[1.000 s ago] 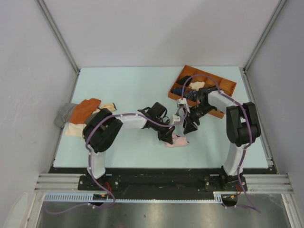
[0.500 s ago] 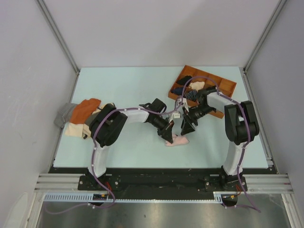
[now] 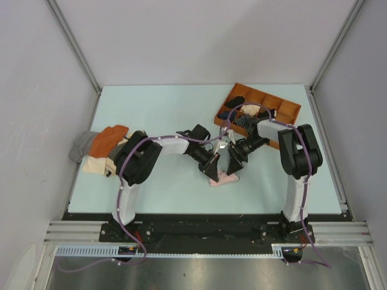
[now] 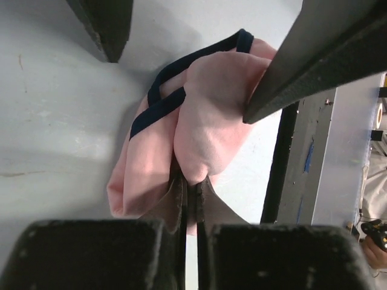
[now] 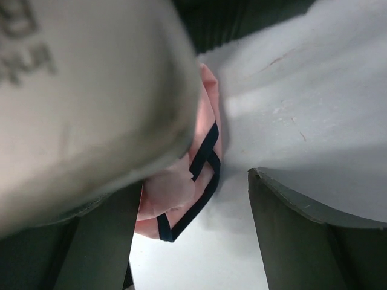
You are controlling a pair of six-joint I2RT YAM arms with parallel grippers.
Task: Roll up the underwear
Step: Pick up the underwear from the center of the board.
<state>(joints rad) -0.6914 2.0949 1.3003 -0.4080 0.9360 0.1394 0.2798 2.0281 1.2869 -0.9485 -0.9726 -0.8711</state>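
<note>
The underwear [image 3: 224,179] is a bunched pink bundle with navy edging, lying on the pale table near its front middle. My left gripper [image 3: 213,172] is shut on a fold of the pink fabric; in the left wrist view the fingertips [image 4: 192,181] pinch the cloth [image 4: 202,121]. My right gripper [image 3: 233,170] stands open just to the right, over the bundle. In the right wrist view its fingers straddle the underwear [image 5: 181,196], with the right finger [image 5: 290,223] apart from the cloth. The left arm's blurred body [image 5: 91,90] hides the bundle's upper part.
A wooden compartment tray [image 3: 290,112] with dark and cream items stands at the back right. At the left edge lies a pile: an orange cloth [image 3: 107,138], a beige-cream cloth [image 3: 94,164], a grey striped piece [image 3: 81,146]. The table's front edge [image 3: 205,211] runs close below the bundle.
My right gripper has opened wider and moved left and down toward the underwear. The left gripper stays shut on the fabric, shifted slightly left.
</note>
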